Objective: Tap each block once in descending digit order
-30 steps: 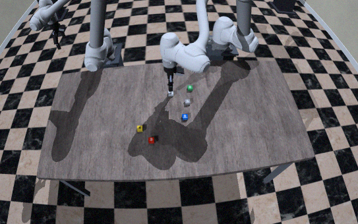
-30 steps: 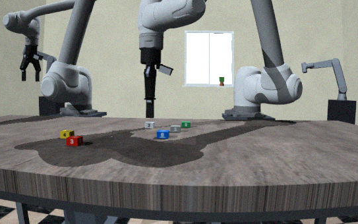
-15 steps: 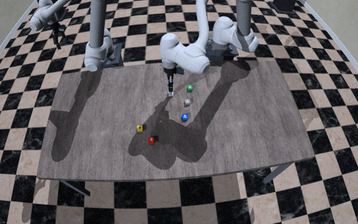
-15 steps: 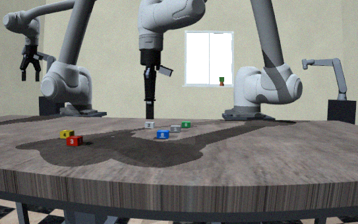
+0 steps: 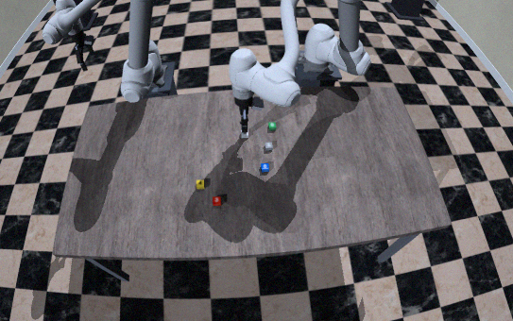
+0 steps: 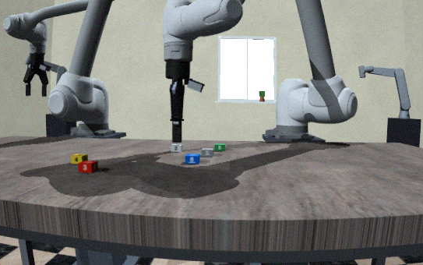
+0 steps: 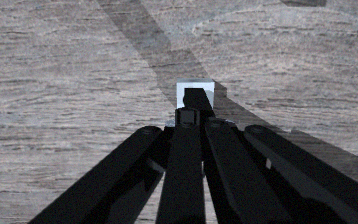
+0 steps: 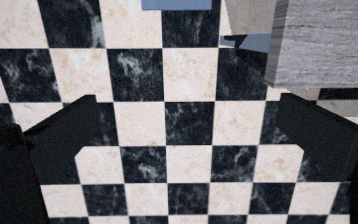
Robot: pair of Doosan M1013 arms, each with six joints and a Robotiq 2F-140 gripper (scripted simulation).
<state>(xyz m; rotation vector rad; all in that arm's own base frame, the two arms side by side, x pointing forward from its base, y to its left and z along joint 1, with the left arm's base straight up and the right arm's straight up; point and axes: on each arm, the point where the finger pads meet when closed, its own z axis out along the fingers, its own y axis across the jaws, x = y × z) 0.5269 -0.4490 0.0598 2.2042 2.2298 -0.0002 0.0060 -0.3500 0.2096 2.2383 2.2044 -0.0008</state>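
Note:
My left gripper (image 5: 244, 132) (image 6: 176, 142) (image 7: 193, 103) is shut and points straight down. Its tips are at the top of the white block 2 (image 6: 177, 148) (image 7: 195, 84) and appear to touch it; the block stands flat. A grey block 1 (image 5: 268, 146) (image 6: 207, 152), a green block (image 5: 272, 126) (image 6: 220, 147) and a blue block (image 5: 265, 167) (image 6: 192, 159) stand to its right in the top view; the last two digits are hard to read. A yellow block 4 (image 5: 200, 184) (image 6: 78, 158) and a red block 3 (image 5: 216, 201) (image 6: 87, 167) stand nearer the front. My right gripper (image 6: 36, 94) (image 8: 188, 110) is open and empty.
The right gripper hangs over the floor, beyond the edge of the wooden table (image 5: 127, 236) (image 8: 330, 45). The grey block stands between the green and blue ones in a loose row. The yellow and red blocks are close together. Arm shadows fall across the table.

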